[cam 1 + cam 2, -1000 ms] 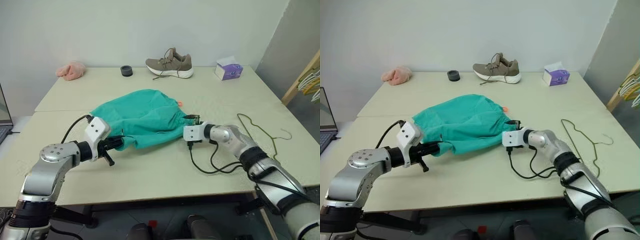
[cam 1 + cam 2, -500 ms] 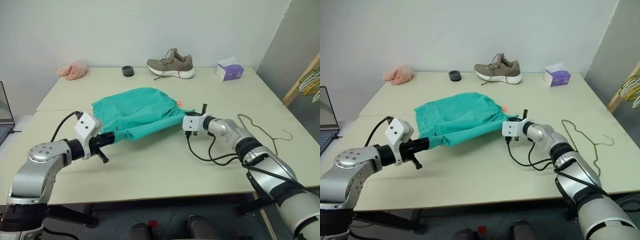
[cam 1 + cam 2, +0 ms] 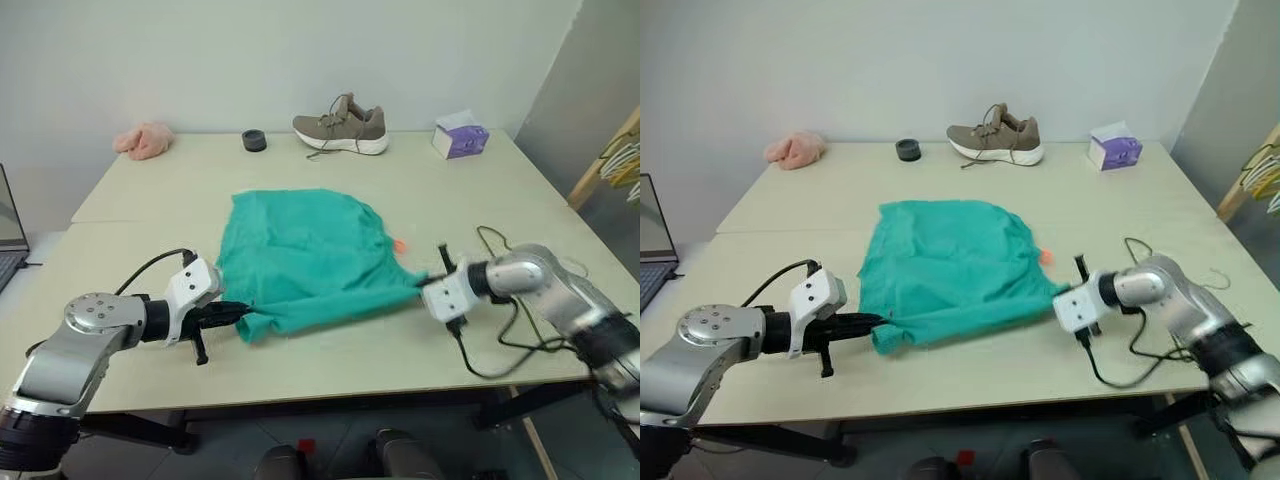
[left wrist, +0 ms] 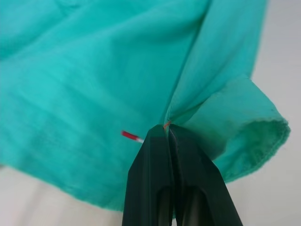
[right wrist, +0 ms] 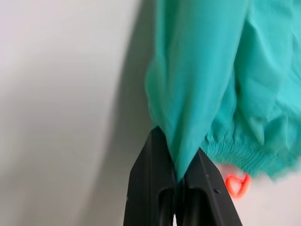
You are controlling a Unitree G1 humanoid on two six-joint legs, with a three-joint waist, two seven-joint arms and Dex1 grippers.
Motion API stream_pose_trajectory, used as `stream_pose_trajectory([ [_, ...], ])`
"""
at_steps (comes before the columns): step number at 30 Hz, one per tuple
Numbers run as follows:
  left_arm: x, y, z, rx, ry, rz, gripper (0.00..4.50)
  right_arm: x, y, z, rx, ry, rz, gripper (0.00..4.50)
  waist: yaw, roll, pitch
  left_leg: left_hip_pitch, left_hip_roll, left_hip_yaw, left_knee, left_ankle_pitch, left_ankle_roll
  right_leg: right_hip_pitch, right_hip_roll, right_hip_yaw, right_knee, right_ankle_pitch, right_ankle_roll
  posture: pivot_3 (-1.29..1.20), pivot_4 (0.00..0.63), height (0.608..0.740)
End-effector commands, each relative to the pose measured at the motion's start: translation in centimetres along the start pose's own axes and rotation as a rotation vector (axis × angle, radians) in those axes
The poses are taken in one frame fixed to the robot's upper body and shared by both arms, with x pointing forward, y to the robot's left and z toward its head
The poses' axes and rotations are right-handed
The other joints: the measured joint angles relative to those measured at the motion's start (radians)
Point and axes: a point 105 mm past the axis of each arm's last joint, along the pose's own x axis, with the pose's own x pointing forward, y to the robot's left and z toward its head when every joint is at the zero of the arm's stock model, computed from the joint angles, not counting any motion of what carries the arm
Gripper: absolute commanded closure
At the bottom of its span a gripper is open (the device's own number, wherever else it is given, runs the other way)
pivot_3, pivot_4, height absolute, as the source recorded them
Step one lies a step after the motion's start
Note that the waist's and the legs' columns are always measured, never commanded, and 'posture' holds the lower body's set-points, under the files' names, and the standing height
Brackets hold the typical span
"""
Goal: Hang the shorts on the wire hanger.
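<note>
Now, right end effector: clenched on the shorts' waistband corner.
Left end effector: clenched on the opposite corner.
Shorts: stretched crosswise between both, on the tabletop.
Wire hanger: beyond the right arm, nearer it.
Arms: low, reaching inward.

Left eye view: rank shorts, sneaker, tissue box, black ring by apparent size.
1. shorts, by far the largest
2. sneaker
3. tissue box
4. black ring
The last three sit at the table's far edge, so they look smaller than nearer things would.
</note>
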Motion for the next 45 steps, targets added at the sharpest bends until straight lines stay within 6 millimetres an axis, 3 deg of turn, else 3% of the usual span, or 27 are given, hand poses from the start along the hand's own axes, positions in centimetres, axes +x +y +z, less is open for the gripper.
stream_pose_trajectory([
  [1, -1.6, 1.4, 1.4, 0.018, -0.015, 0.018, 4.50, -2.4, -0.2, 3.0, 0.094, -0.066, 0.055, 4.46, -0.003, 0.000, 0.000, 0.000, 0.001, 0.001, 0.000, 0.000, 0.000, 0.000, 0.001, 0.000, 0.000, 0.000, 0.000, -0.09, 0.064, 0.740],
  [3, -1.9, 1.5, 2.4, 0.002, -0.040, -0.033, 4.50, -2.9, -0.7, 4.0, 0.201, -0.120, 0.063, 4.46, -0.003, -0.001, 0.000, 0.002, 0.003, 0.002, 0.002, 0.000, 0.000, 0.001, 0.003, 0.000, 0.000, 0.000, 0.001, -0.09, 0.065, 0.740],
  [5, -1.6, 3.2, 3.2, 0.023, -0.065, 0.002, 4.50, -3.2, -2.3, 4.1, 0.313, -0.163, 0.035, 4.46, 0.001, -0.001, 0.000, 0.002, 0.005, 0.002, 0.002, 0.001, 0.000, 0.001, 0.005, -0.001, 0.000, 0.000, 0.000, -0.08, 0.064, 0.740],
  [9, 0.5, 7.8, 5.2, 0.082, -0.139, 0.132, 4.50, -3.3, -8.2, 0.7, 0.451, -0.129, -0.157, 4.46, 0.003, -0.001, -0.001, 0.001, 0.004, 0.003, 0.003, 0.002, 0.001, 0.000, 0.013, -0.001, -0.001, 0.003, -0.001, -0.08, 0.058, 0.740],
  [12, 1.8, 12.1, 8.8, 0.138, -0.223, 0.312, 4.50, -4.7, -15.3, -3.5, 0.448, 0.046, -0.469, 4.46, 0.002, -0.001, -0.001, -0.001, 0.004, 0.004, 0.004, 0.002, 0.001, -0.001, 0.013, 0.001, -0.001, 0.006, -0.004, -0.09, 0.052, 0.740],
  [14, 1.2, 15.0, 11.9, 0.190, -0.280, 0.468, 4.50, -6.9, -19.8, -4.2, 0.300, 0.203, -0.679, 4.46, 0.001, -0.002, 0.000, -0.010, 0.001, 0.005, 0.006, 0.002, 0.001, -0.009, 0.012, 0.000, -0.001, 0.008, -0.003, -0.09, 0.051, 0.740],
  [18, -2.9, 18.7, 17.6, 0.314, -0.379, 0.765, 4.50, -12.0, -26.4, -0.8, -0.083, 0.367, -1.040, 4.46, -0.012, -0.002, -0.001, -0.034, 0.000, 0.005, 0.009, 0.006, -0.006, -0.035, 0.003, 0.003, 0.002, 0.009, -0.002, -0.09, 0.050, 0.740],
  [21, -10.0, 19.5, 23.4, 0.538, -0.483, 1.076, 4.50, -16.9, -29.2, 5.0, -0.422, 0.315, -1.344, 4.46, -0.032, -0.001, -0.001, -0.046, -0.001, 0.008, 0.005, 0.007, -0.008, -0.049, -0.002, 0.004, 0.008, 0.007, 0.001, -0.08, 0.051, 0.740],
  [23, -13.2, 18.4, 25.8, 0.758, -0.474, 1.203, 4.50, -18.3, -29.1, 7.0, -0.567, 0.264, -1.432, 4.46, -0.046, -0.001, -0.001, -0.052, -0.002, 0.010, 0.001, 0.007, -0.009, -0.057, -0.004, 0.006, 0.007, 0.007, 0.002, -0.08, 0.052, 0.740],
  [27, -13.9, 17.3, 25.0, 0.995, -0.361, 1.214, 4.50, -15.7, -27.1, 5.2, -0.598, 0.219, -1.348, 4.46, -0.055, 0.000, -0.002, -0.050, -0.003, 0.010, -0.002, 0.007, -0.009, -0.053, -0.005, 0.006, 0.002, 0.006, 0.003, -0.07, 0.055, 0.740],
  [29, -12.5, 17.2, 22.1, 1.084, -0.238, 1.152, 4.50, -12.3, -24.8, 2.6, -0.557, 0.200, -1.227, 4.46, -0.054, 0.000, -0.001, -0.042, -0.003, 0.010, 0.000, 0.007, -0.008, -0.043, -0.005, 0.005, -0.001, 0.005, 0.003, -0.06, 0.059, 0.740],
  [31, -10.5, 17.3, 18.3, 1.084, -0.137, 1.060, 4.50, -8.6, -22.1, 0.3, -0.494, 0.176, -1.103, 4.46, -0.053, 0.000, -0.001, -0.024, -0.004, 0.011, 0.000, 0.002, 0.000, -0.024, -0.005, 0.005, -0.001, 0.005, 0.004, -0.06, 0.061, 0.740],
  [33, -8.4, 16.9, 14.5, 1.013, -0.089, 0.962, 4.50, -5.4, -19.2, -1.2, -0.429, 0.142, -0.997, 4.46, -0.052, 0.000, 0.000, -0.009, -0.005, 0.010, 0.000, 0.002, 0.001, -0.010, -0.005, 0.004, -0.001, 0.005, 0.005, -0.05, 0.063, 0.740],
  [35, -5.9, 15.7, 10.2, 0.878, -0.050, 0.810, 4.50, -2.5, -16.3, -2.1, -0.380, 0.123, -0.870, 4.46, -0.052, 0.000, 0.000, -0.008, -0.005, 0.009, 0.002, 0.004, 0.003, -0.008, -0.004, 0.004, 0.000, 0.006, 0.005, -0.06, 0.066, 0.740],
  [38, -2.5, 11.8, 3.9, 0.545, -0.043, 0.564, 4.50, 0.8, -11.9, -2.0, -0.340, 0.073, -0.691, 4.46, -0.052, 0.000, -0.001, -0.009, -0.004, 0.006, 0.003, 0.004, 0.003, -0.008, -0.005, 0.004, 0.003, 0.007, 0.005, -0.05, 0.069, 0.740],
  [40, -1.3, 8.7, 1.0, 0.387, -0.013, 0.403, 4.50, 1.9, -9.7, -1.6, -0.317, 0.050, -0.596, 4.46, -0.053, 0.000, -0.001, -0.014, -0.002, 0.004, 0.003, 0.004, 0.003, -0.011, -0.004, 0.002, 0.001, 0.007, 0.005, -0.05, 0.070, 0.740],
  [45, -0.7, 0.7, -3.5, 0.131, 0.101, 0.028, 4.50, 3.5, -3.7, -0.8, -0.190, 0.016, -0.287, 4.46, -0.037, 0.000, -0.001, -0.018, -0.001, 0.001, 0.003, 0.004, 0.003, -0.015, -0.003, 0.001, 0.001, 0.007, 0.005, -0.05, 0.071, 0.740],
])
